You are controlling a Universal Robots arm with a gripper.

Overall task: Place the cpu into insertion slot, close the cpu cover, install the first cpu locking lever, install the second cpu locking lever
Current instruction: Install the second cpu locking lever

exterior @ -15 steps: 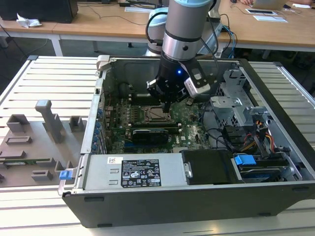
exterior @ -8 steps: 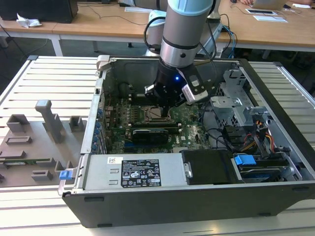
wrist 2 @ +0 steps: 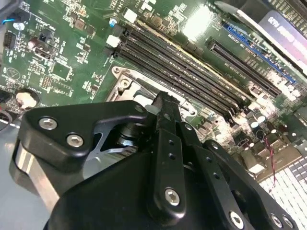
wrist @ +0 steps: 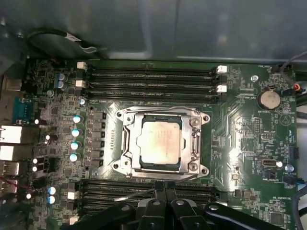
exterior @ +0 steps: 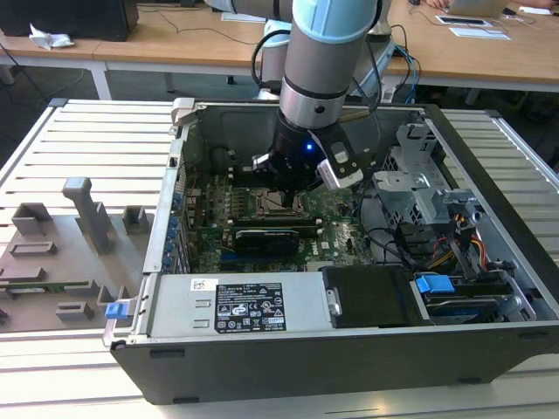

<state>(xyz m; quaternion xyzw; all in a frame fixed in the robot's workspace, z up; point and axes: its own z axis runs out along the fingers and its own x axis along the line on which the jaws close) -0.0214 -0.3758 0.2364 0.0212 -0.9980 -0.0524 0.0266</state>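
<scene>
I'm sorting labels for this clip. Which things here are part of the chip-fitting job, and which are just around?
Part of the job:
- cpu, seated in the insertion slot
- cpu cover, lying down around it
- gripper, at the socket's edge

Just around:
- memory slots
- coin battery
- power supply box
- grey fixture tray beside the case
</scene>
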